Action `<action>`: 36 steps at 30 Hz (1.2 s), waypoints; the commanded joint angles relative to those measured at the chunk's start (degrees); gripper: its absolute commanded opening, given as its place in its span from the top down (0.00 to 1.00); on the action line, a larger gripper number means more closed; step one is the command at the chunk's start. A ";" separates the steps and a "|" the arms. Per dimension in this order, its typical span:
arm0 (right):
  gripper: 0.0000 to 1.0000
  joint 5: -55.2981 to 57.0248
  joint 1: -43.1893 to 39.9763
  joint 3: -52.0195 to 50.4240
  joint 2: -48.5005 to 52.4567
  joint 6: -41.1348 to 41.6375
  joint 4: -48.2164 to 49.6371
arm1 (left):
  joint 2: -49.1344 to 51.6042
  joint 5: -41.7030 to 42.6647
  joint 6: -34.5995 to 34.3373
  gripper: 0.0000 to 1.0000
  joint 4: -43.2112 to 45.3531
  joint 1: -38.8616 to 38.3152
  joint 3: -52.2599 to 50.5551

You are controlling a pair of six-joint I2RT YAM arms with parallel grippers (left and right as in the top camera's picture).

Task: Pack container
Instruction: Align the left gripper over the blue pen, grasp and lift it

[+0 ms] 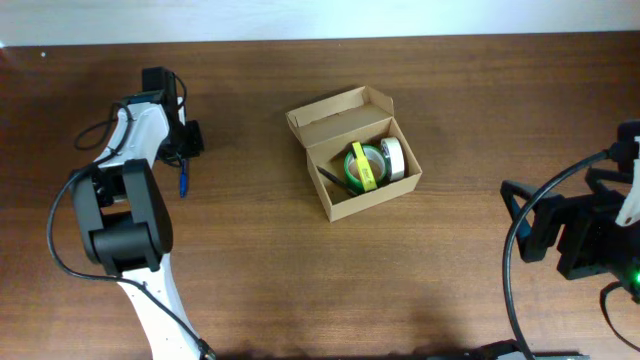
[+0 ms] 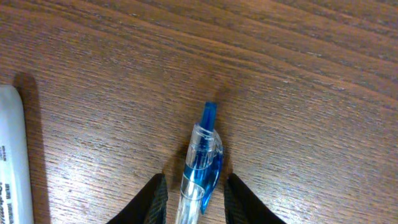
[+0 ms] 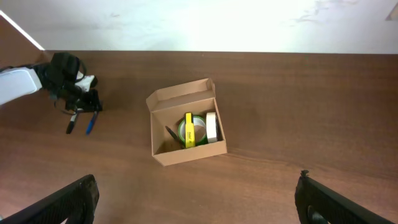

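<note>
The container [image 1: 352, 205] is an open light-brown cardboard box mid-table with its flap lid up. It holds a green tape roll, a yellow object, a white tape roll [image 1: 393, 158] and a dark pen [image 1: 330, 179]. It also shows in the right wrist view [image 3: 186, 152]. A blue pen [image 2: 202, 165] lies on the table at far left [image 1: 184, 182]. My left gripper [image 2: 194, 199] is low over it, one finger on each side with small gaps. My right gripper [image 3: 196, 208] is open and empty at the right, far from the box.
A white marker [image 2: 12, 162] lies just left of the blue pen. The left arm's base and cables [image 1: 125, 215] take up the table's left side. The right arm [image 1: 585, 235] is near the right edge.
</note>
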 commanded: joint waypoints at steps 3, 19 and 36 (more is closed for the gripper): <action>0.01 0.50 -0.44 -0.20 -0.17 -0.55 -0.35 | 5.77 -0.96 -0.74 0.71 -0.02 1.38 -2.19; 0.01 0.52 -0.44 -0.20 -0.81 -0.57 -0.35 | 5.77 -0.79 -0.70 0.98 4.11 1.38 -9.46; 0.01 0.55 -0.44 -0.20 -0.81 -0.57 -0.35 | 3.37 2.69 1.03 0.98 2.78 1.18 -9.14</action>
